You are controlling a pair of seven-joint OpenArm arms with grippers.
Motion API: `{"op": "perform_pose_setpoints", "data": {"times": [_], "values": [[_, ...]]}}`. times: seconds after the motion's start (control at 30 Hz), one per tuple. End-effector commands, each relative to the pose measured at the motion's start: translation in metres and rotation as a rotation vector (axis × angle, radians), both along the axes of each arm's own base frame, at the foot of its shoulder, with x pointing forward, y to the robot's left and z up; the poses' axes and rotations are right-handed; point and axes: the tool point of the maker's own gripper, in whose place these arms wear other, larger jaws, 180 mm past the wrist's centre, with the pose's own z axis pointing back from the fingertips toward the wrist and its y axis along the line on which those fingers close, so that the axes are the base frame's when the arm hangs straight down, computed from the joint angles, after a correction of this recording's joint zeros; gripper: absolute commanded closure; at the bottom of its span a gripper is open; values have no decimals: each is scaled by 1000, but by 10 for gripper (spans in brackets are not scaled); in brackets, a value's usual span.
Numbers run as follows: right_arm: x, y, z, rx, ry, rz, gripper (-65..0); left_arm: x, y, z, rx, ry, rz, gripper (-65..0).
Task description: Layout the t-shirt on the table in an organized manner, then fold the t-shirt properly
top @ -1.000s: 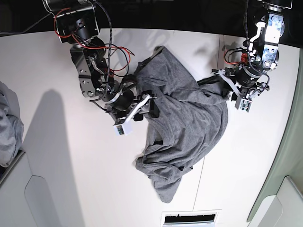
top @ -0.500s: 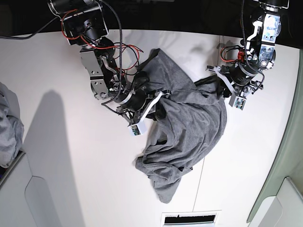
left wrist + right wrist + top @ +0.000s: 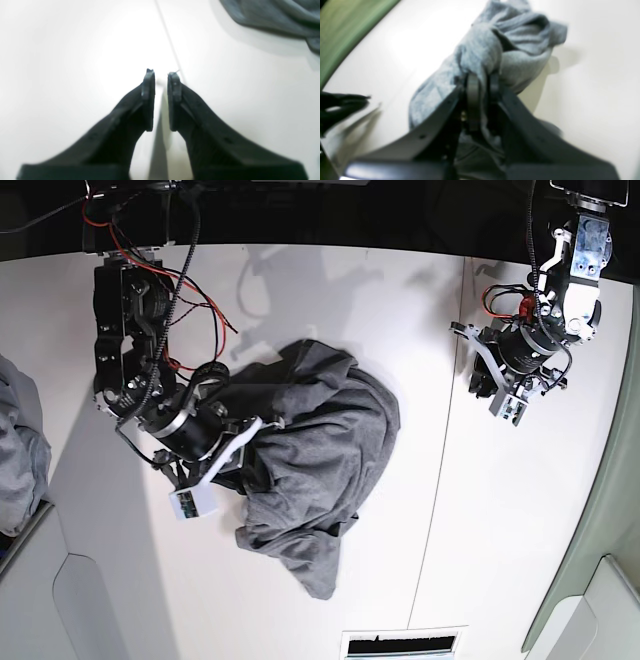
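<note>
The heather-grey t-shirt (image 3: 320,430) lies crumpled on the white table (image 3: 130,580), left of its dark seam (image 3: 440,480). My right gripper (image 3: 248,445) is at the shirt's left edge, shut on a bunched fold. In the right wrist view the fingers (image 3: 473,95) pinch the t-shirt (image 3: 495,45), which trails away over the table. My left gripper (image 3: 477,383) hovers over bare table by the seam, well right of the shirt. In the left wrist view the left gripper (image 3: 161,75) shows a narrow gap with nothing in it, and the t-shirt (image 3: 275,15) lies in the top right corner.
A paler grey cloth bundle (image 3: 15,450) sits at the left edge. White bins stand at the front left (image 3: 60,600) and front right (image 3: 590,610). A vent slot (image 3: 400,642) is at the front edge. The table's back edge meets a dark background.
The right arm has dragged the shirt left and toward the front, bunching it. The shirt has left the left gripper, whose jaws have narrowed and now hold nothing.
</note>
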Motion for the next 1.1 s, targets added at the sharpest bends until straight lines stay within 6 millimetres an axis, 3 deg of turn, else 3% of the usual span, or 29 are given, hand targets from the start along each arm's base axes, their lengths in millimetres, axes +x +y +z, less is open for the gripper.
{"op": "perform_pose_setpoints", "data": {"times": [0.0, 0.13, 0.23, 0.3, 0.47, 0.6, 0.77, 0.87, 0.93, 1.07], "values": [[2, -3, 13, 20, -45, -2, 0, 7, 0, 12, -10, -35, -14, -142], [-31, -16, -19, 5, 66, 5, 0, 6, -17, 18, -95, -35, -71, -248], [-60, -15, -47, -16, 179, 21, -187, 11, -32, 28, -188, -54, -104, -288], [-78, -14, -59, -3, 224, 21, -265, 20, -36, 39, -224, -81, -107, -288], [-120, 5, -65, 115, 278, 93, -274, 54, -49, 71, -280, -165, -129, -288], [-146, 20, -61, 199, 298, 129, -274, 67, -80, 82, -293, -177, -204, -288], [-142, 23, -44, 208, 245, 130, -274, 55, -118, 71, -301, -118, -308, -288], [-127, 17, -25, 196, 177, 121, -274, 27, -149, 62, -358, -8, -435, -288], [-114, 7, -13, 187, 130, 97, -274, 9, -170, 66, -405, 25, -519, -288], [-83, -27, 4, 164, 55, 3, -274, -7, -200, 79, -435, 11, -600, -288]]}}
